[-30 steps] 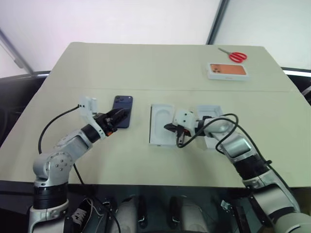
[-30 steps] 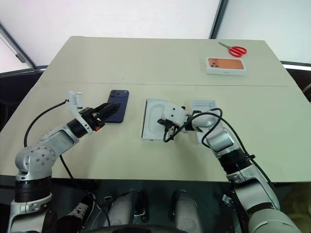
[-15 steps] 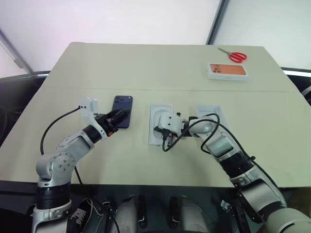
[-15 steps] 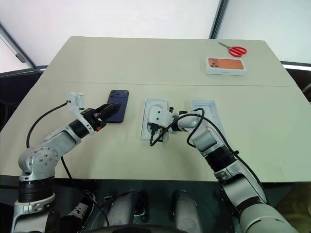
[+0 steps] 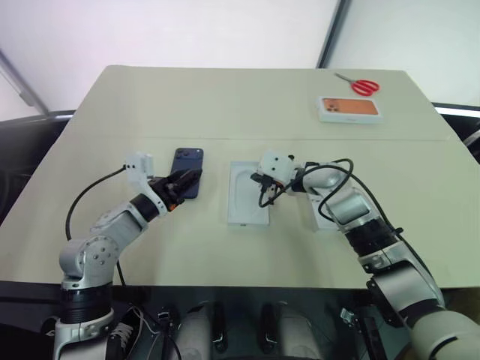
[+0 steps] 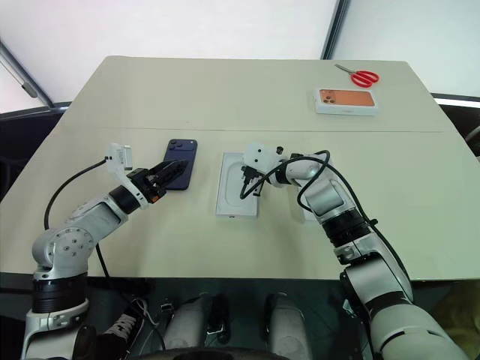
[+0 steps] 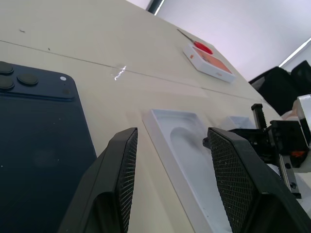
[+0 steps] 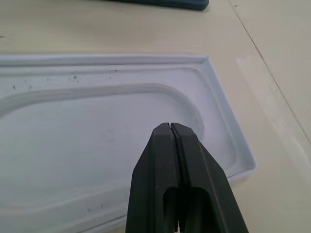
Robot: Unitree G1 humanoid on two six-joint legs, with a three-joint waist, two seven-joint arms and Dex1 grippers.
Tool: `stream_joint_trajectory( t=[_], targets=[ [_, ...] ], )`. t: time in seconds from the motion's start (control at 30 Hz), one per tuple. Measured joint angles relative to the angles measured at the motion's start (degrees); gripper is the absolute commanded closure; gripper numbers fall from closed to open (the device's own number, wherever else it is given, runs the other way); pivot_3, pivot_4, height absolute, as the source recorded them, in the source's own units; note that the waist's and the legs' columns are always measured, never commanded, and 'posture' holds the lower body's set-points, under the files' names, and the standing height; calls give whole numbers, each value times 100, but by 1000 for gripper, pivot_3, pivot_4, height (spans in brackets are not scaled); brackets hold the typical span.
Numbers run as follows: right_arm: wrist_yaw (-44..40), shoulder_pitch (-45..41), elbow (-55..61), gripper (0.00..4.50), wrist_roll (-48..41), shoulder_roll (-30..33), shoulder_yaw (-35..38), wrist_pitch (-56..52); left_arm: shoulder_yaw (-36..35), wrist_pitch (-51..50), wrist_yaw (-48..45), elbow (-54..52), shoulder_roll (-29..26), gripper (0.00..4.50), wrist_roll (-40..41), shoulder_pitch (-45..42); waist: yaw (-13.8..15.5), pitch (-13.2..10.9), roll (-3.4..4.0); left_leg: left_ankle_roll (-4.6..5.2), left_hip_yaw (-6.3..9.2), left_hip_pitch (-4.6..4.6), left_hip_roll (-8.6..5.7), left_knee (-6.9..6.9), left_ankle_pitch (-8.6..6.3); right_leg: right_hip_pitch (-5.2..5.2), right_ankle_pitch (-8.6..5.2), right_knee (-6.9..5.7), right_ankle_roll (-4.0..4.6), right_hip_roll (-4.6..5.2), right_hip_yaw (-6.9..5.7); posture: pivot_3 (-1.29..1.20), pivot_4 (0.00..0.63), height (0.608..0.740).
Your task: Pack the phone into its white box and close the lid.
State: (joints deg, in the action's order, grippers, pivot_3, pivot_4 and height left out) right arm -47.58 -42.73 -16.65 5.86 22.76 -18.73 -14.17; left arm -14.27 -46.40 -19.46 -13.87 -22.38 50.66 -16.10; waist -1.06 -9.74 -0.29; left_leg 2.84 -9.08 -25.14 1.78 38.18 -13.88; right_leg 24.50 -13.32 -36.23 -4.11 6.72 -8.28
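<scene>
The dark navy phone point(image 5: 188, 162) lies flat, back up, left of centre on the table. My left gripper point(image 5: 182, 180) is open and level at the phone's near end, and the phone point(image 7: 39, 131) lies beside one finger. My right gripper point(image 5: 260, 181) is shut and empty, hovering over a flat white insert point(image 5: 246, 196) with an oval recess point(image 8: 73, 121). A white box part point(image 5: 321, 216) lies to the right, mostly hidden under my right arm. I cannot tell whether it is the white box or the lid.
A box printed with an orange phone point(image 5: 351, 109) and red-handled scissors point(image 5: 360, 85) lie at the far right corner of the beige table point(image 5: 225, 105). A black cable loops from my right wrist over the insert.
My right gripper, still shut, swung left across the insert, then moved away from me and up a little. The left arm, phone and insert stayed put.
</scene>
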Motion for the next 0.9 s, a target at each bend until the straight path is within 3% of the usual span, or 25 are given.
stream_joint_trajectory(
  t=[0.27, 0.4, 0.63, 0.9],
  targets=[
    [376, -162, -135, 4471, -308, -759, 322, -52, -520, -309, -291, 1243, -944, 2081, -41, -607, 13, -2, 1, -7, 0, -2, 0, -2, 4, 6, 0, -3, 0, -14, -2, 0, 150, 738],
    [572, -424, -570, 4471, -144, -1160, 105, 87, -500, -309, -635, 1916, -1349, 2081, -320, -941, -6, -2, 2, -8, -4, -2, 0, -6, 3, 10, 0, -4, 0, -16, -1, 0, 150, 738],
    [772, -1347, -2077, 4471, 302, -1775, -299, 282, -108, -367, -1169, 3529, -1470, 2081, -967, -1543, -11, -3, 3, -12, -8, -6, 1, -8, 6, 17, 0, -7, 1, -19, 0, 0, 150, 738],
    [827, -1754, -3269, 4471, 782, -2116, -626, 559, 301, -658, -2016, 4580, -1477, 2081, -1407, -2275, -37, -2, 2, -16, -13, -19, 0, -8, 8, 32, 0, -14, 0, -20, 3, 0, 150, 738]
  ],
)
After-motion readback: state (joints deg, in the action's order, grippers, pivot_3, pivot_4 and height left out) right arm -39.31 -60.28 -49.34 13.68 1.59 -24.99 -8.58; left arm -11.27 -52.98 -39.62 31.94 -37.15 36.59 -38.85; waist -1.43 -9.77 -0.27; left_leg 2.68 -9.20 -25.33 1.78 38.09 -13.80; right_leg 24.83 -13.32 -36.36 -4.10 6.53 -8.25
